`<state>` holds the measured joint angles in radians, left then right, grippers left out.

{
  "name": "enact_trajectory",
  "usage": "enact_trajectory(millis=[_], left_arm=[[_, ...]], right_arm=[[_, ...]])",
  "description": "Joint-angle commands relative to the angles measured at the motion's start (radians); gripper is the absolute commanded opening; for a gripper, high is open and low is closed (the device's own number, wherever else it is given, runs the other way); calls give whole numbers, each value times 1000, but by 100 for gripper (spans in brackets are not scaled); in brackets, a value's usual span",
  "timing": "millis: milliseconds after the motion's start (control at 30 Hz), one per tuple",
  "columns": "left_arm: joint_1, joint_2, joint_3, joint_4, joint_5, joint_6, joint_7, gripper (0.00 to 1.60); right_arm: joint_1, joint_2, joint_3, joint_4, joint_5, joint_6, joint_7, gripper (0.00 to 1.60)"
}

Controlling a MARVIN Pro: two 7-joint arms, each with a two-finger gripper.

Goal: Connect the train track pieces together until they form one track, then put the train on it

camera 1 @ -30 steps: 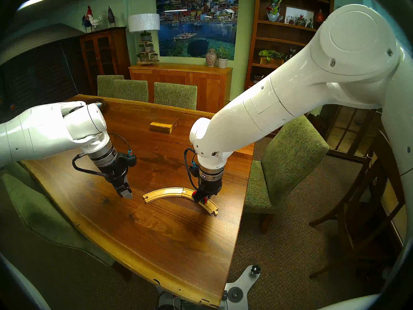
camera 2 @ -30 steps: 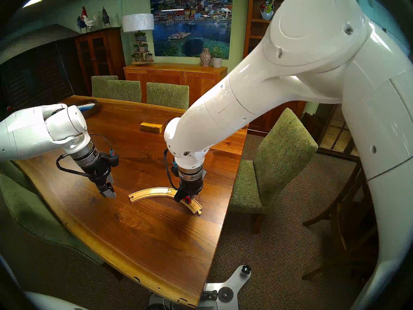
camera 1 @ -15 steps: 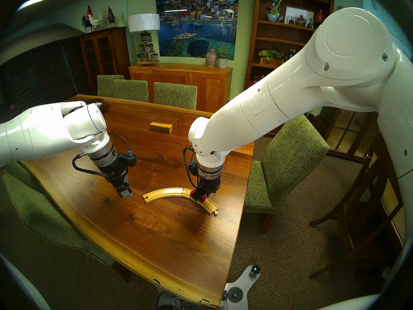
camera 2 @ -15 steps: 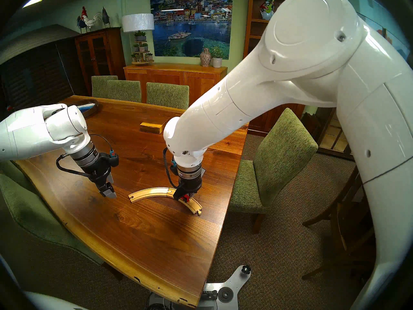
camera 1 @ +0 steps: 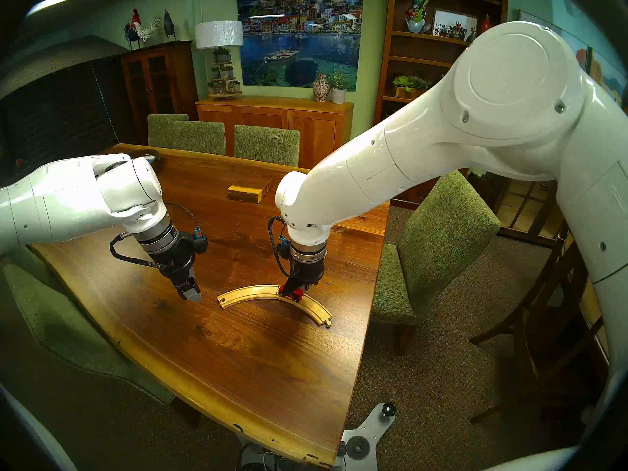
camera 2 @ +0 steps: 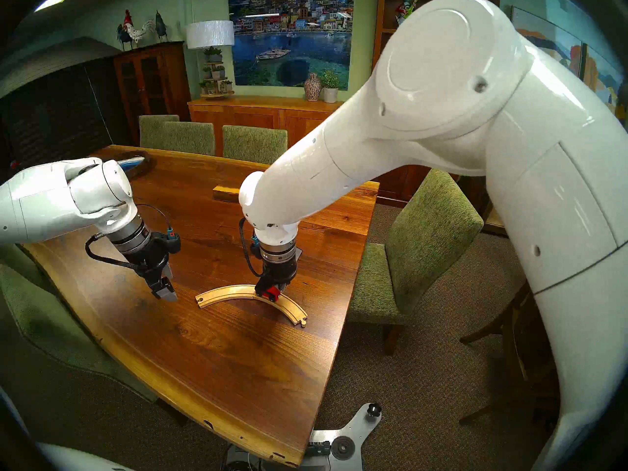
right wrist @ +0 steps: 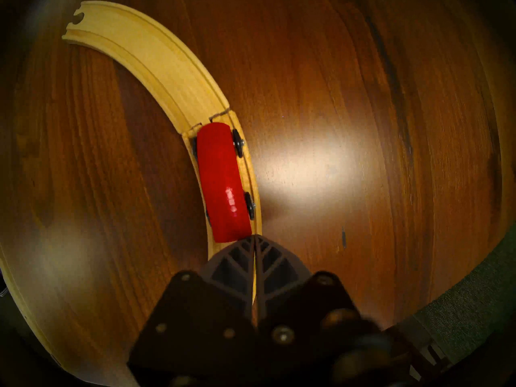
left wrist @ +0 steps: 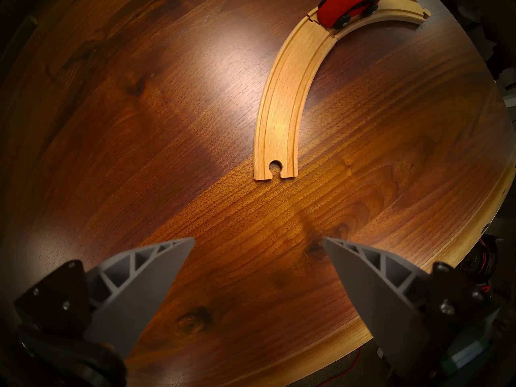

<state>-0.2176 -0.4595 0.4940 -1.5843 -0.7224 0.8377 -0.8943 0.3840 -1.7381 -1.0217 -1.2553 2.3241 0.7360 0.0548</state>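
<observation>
The two train track pieces are joined into one pale curved track (camera 1: 251, 293) (camera 2: 224, 295) (left wrist: 282, 104) (right wrist: 156, 62) lying flat on the table. The red train (camera 1: 295, 293) (camera 2: 272, 293) (left wrist: 346, 3) (right wrist: 223, 182) stands on the track, its front end at the joint. My right gripper (camera 1: 289, 287) (camera 2: 263, 288) (right wrist: 254, 237) is shut, holding nothing, its tips touching the train's rear end. My left gripper (camera 1: 192, 295) (camera 2: 166, 294) (left wrist: 258, 239) hangs open and empty over bare table, left of the track's notched end.
A yellowish wooden box (camera 1: 248, 191) (camera 2: 226, 192) lies farther back on the table. A dark tray (camera 1: 153, 154) sits at the far left corner. Green chairs (camera 1: 435, 242) stand around the table, one close to the right edge near the track.
My right gripper has moved left along the curve, and the train has slid with it from the right-hand piece up to the joint. The left arm has stayed still.
</observation>
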Motion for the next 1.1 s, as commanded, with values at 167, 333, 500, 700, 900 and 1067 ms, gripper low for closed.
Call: enact_trajectory(millis=[167,333,500,700,900,1067], left_arm=[[-30,1,-24,-2,-1,0,2,160],[-30,1,-24,-2,-1,0,2,160],[-30,1,-24,-2,-1,0,2,160],[-30,1,-24,-2,-1,0,2,160],[-30,1,-24,-2,-1,0,2,160],[-30,1,-24,-2,-1,0,2,160]], right_arm=[[-45,-56,6,159,-74,42,98,0],[-55,-71,9,191,-98,46,135,0],[-72,-87,13,232,-126,40,178,0],[-93,-114,11,289,-157,43,225,0],[-119,-116,16,335,-192,8,293,0],[-122,-111,15,344,-205,-8,332,0]])
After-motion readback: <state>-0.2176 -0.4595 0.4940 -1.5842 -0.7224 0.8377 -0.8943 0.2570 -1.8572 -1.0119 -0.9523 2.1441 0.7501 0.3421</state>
